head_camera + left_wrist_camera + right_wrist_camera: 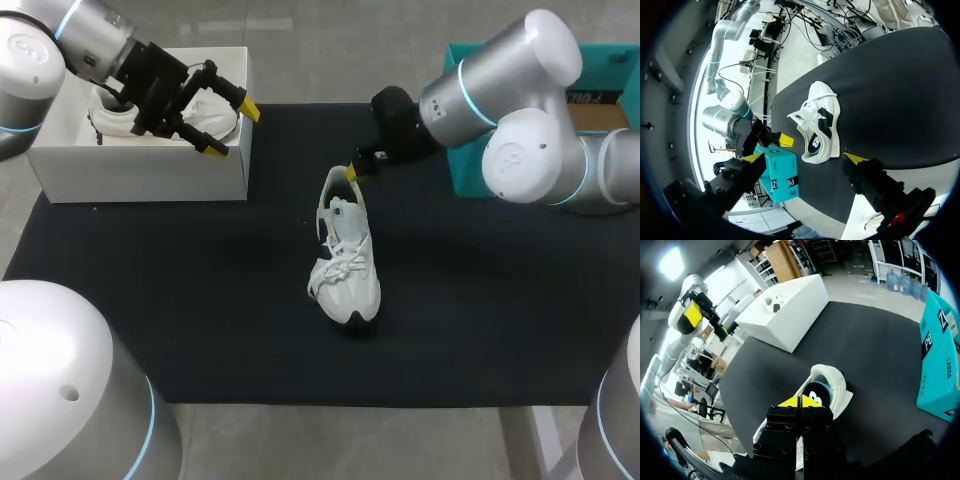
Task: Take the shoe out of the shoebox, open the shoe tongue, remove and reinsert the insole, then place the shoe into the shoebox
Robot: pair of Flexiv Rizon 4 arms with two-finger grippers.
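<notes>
Black mat [200, 330], shoe [345, 262] heel at clenched right gripper [352, 172]; left gripper [231, 129] spread

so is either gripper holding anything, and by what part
Left gripper is open, holding nothing. Right gripper is shut at the heel opening of the shoe; whether it pinches anything cannot be told.

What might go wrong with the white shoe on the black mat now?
1. The right gripper has its fingers closed together at the heel of the shoe. I cannot tell if they pinch it; such a thin hold might slip, or drag the shoe sideways.
2. The left gripper hangs open over the white box, which holds another shoe. Dropping lower, it might bump the box wall.
3. The right arm is near the teal box and might knock it.
</notes>
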